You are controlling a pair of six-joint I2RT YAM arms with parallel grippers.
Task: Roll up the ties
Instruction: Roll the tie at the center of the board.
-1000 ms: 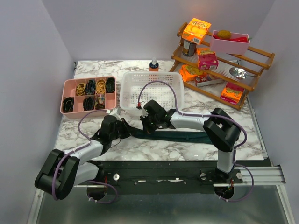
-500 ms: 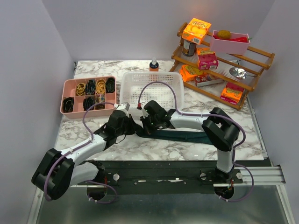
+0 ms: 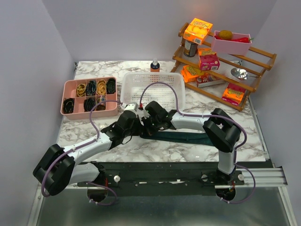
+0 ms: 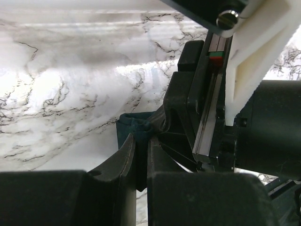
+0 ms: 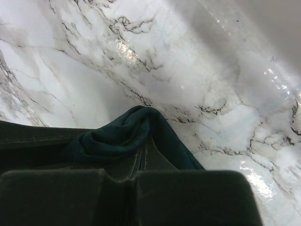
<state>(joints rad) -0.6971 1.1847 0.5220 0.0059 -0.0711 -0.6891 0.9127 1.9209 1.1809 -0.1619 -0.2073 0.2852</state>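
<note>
Across the front of a white, grey-veined marble tabletop (image 3: 160, 150), a dark teal-navy fabric necktie (image 3: 183, 137) lies flat as a long narrow strip. It sits just in front of a white plastic lattice basket (image 3: 153, 87), apart from it. The strip runs from the middle of the table towards the right, partly hidden under the right arm's forearm. Its left end is gathered into a small bunched fold, and both arms meet there.

The left gripper (image 3: 137, 128) reaches in from the lower left. Its wrist camera shows two black fingers (image 4: 126, 155) drawn close together with only a thin gap. The folded edge of the necktie runs into that gap, so the gripper appears to be pinching the fabric. The right gripper (image 3: 147, 126) comes in from the right, very near the left one. In its own wrist view its fingers (image 5: 70, 193) are pressed together at the bottom of the frame, and the teal fold bulges out from between them onto the marble, pinched at the necktie's end.

Left of the basket sits a pink plastic tray (image 3: 75, 113) divided into compartments that hold coiled yellow and dark items. Behind the basket stands a small bottle with an orange body and a black-and-white top. At the back right, a slanted wooden rack (image 3: 265, 54) carries orange and pink boxes and a metal spoon. Thin lilac cables (image 3: 162, 83) loop over the arms
</note>
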